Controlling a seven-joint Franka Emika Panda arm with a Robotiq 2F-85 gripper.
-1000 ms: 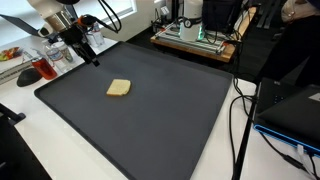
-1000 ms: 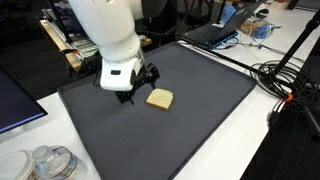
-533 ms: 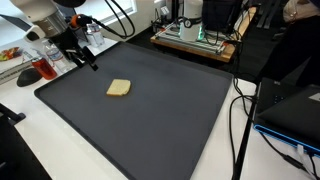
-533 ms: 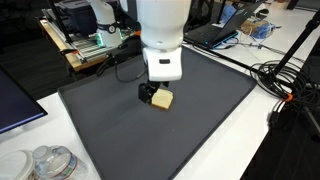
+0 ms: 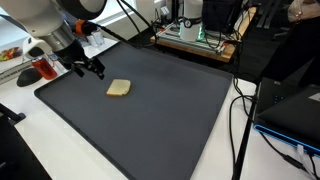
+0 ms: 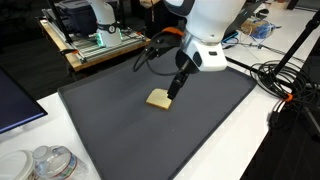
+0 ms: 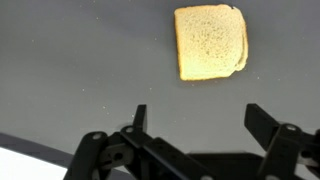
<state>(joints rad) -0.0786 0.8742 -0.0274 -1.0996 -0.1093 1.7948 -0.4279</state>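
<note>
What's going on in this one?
A robot arm hangs over a dark mat on a white table, close beside a slice of bread. In the wrist view its jaws stand open and empty, with the bread lying flat just ahead of them and not touched. Nothing is being held at this moment.

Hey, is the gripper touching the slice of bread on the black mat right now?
Apart. In the wrist view a strip of bare mat lies between the open gripper and the slice of bread.
</note>
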